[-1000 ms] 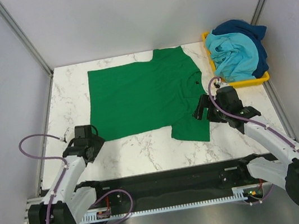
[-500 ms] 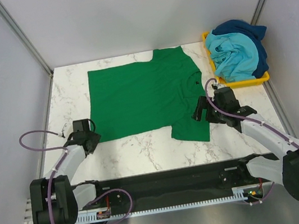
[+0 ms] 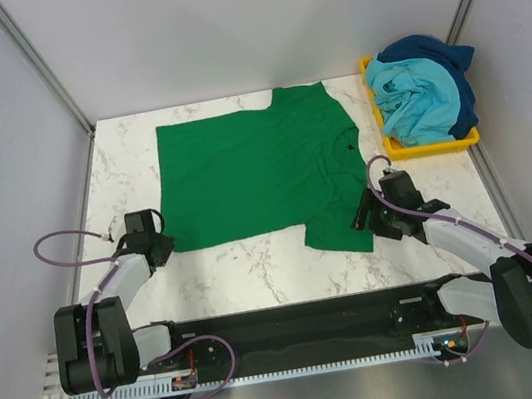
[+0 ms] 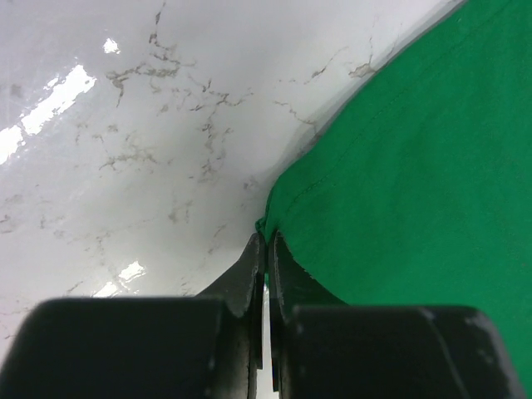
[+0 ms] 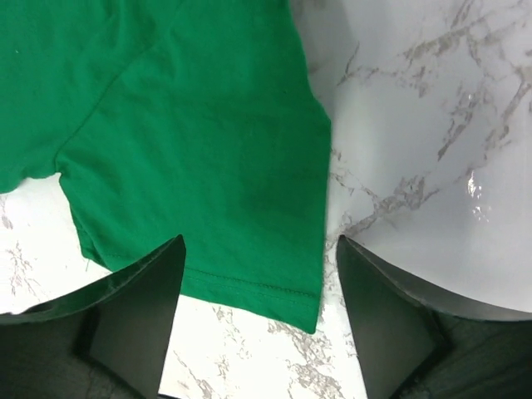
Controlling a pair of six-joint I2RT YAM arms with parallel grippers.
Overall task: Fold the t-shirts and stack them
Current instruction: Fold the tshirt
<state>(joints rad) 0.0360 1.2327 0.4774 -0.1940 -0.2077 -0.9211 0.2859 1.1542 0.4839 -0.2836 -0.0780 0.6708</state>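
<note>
A green t-shirt [image 3: 252, 171] lies spread flat on the marble table, collar to the right. My left gripper [image 3: 164, 244] is at its near left corner. In the left wrist view the fingers [image 4: 266, 241] are pressed together, with the green t-shirt's [image 4: 416, 166] hem corner pinched at their tips. My right gripper [image 3: 367, 229] is low over the near sleeve. In the right wrist view it [image 5: 259, 241] stands open, one finger on each side of the sleeve's [image 5: 208, 150] hemmed end. More t-shirts [image 3: 420, 84], light blue and dark blue, are heaped in a bin.
The yellow bin [image 3: 435, 145] holding the blue heap stands at the table's back right corner. Bare marble [image 3: 245, 258] runs between the shirt's near edge and the black rail at the arms' bases. Grey walls enclose the table.
My left gripper slid up to the shirt's near left corner and shut on it. My right gripper moved nearer and lower, over the sleeve's end, its jaws narrowing slightly.
</note>
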